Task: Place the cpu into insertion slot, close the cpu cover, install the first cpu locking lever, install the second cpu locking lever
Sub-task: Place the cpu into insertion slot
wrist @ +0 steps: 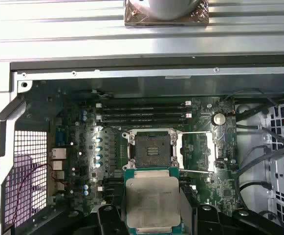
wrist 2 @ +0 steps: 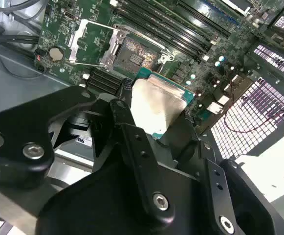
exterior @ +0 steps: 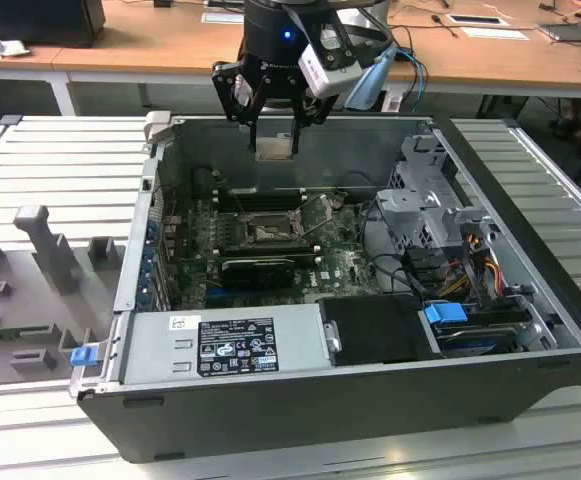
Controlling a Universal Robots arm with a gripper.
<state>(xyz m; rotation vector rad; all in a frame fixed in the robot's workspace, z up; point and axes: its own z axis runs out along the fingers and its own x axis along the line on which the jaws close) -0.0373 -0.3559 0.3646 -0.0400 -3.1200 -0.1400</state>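
Note:
My gripper (exterior: 273, 128) hangs above the open computer case, shut on the cpu (exterior: 274, 148), a flat square chip with a pale metal face. In both wrist views the cpu (wrist: 151, 201) (wrist 2: 156, 105) sits between the black fingers (wrist 2: 132, 132), held by its edges. The insertion slot (wrist: 151, 149) (wrist 2: 137, 54) (exterior: 267, 232) lies open on the green motherboard, below the chip and apart from it. The cpu cover (wrist: 199, 152) (wrist 2: 90, 44) is swung open beside the slot, with thin wire levers along its sides.
Case walls (exterior: 300, 385) surround the board. Long black memory slots (wrist: 144, 113) run beside the socket, and a black memory module stands on its near side. A drive cage (exterior: 435, 205) and cables (exterior: 470, 265) fill the exterior view's right.

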